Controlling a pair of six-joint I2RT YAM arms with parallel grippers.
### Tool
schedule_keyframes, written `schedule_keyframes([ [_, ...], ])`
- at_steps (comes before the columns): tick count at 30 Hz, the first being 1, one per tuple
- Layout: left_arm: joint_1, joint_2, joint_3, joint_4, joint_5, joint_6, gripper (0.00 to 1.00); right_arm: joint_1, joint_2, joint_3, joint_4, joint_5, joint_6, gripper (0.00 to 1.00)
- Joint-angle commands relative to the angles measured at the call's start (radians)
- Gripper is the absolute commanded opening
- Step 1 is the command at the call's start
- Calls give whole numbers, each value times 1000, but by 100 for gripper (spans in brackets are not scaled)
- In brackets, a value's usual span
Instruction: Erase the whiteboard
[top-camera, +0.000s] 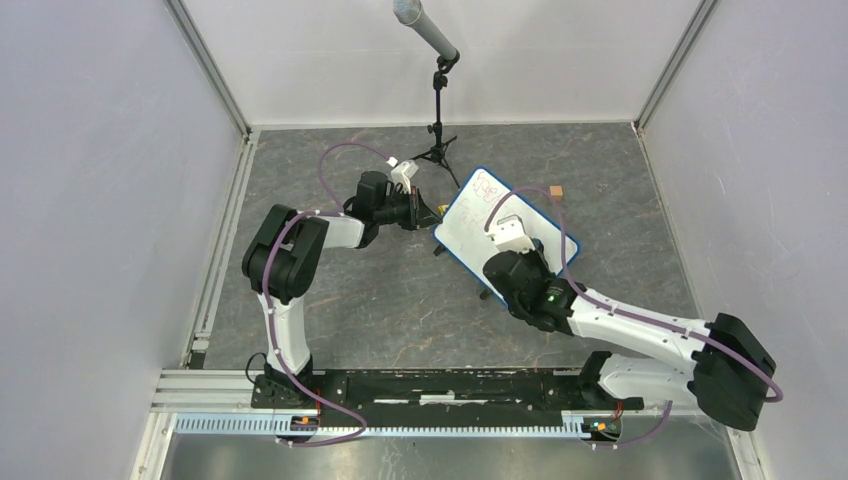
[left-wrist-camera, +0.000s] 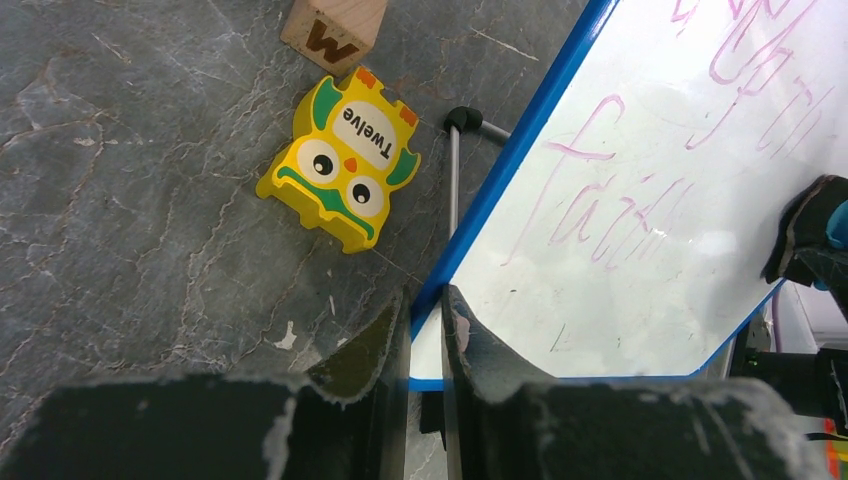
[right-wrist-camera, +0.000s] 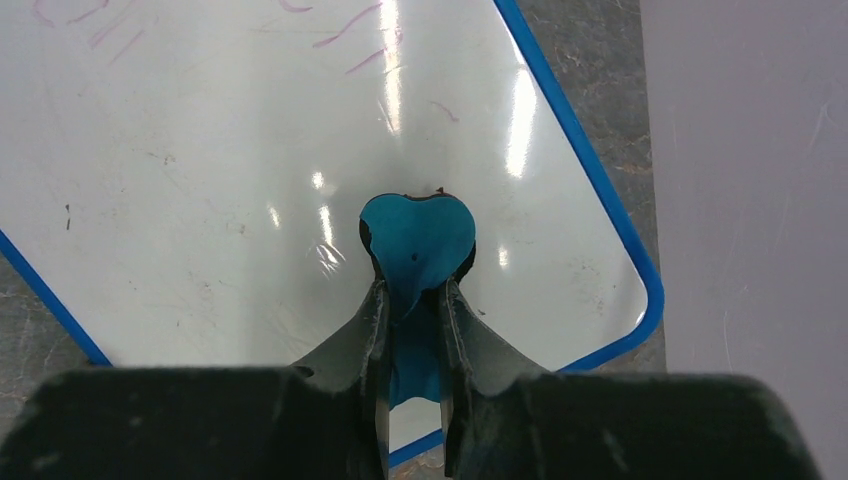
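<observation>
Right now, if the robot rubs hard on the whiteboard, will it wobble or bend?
Probably stiff: the whiteboard looks flat, its blue rim straight. Alone it might wobble on its thin wire leg, but the left gripper pinches its edge, likely steadying it. Its glossy face looks slippery, so the blue eraser in the right gripper should glide.

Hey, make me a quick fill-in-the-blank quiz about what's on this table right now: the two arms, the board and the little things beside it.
1. The left gripper is shut on the whiteboard's ___ rim.
2. The right gripper is ___ on the eraser, which is set against the board's face.
3. The yellow toy beside the board bears the word ___.
4. The wooden block near that toy shows the letter ___.
Missing words: blue; shut; Twelve; W.
</observation>
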Motion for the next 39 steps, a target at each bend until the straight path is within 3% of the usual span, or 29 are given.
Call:
schedule_keyframes([
  [1,-15,8,17,-33,-37,56,21,32,71,-28,-56,-10,78,11],
  [6,-15,8,16,-32,-39,56,21,149,197,-18,-11,-57,163,10],
  [12,-16,6,14,-33,-40,56,21,172,266,18,33,-57,162,9],
  [22,-18,5,15,-32,-38,56,21,150,14,-5,-136,149,157,15],
  [27,-17,5,14,-32,-41,57,21,123,-43,-77,-76,99,149,14],
  [34,-18,3,14,-33,-42,57,21,202,142,-87,11,-40,247,10],
  [39,-17,1,11,-32,-45,57,21,245,256,-6,24,-14,250,8],
])
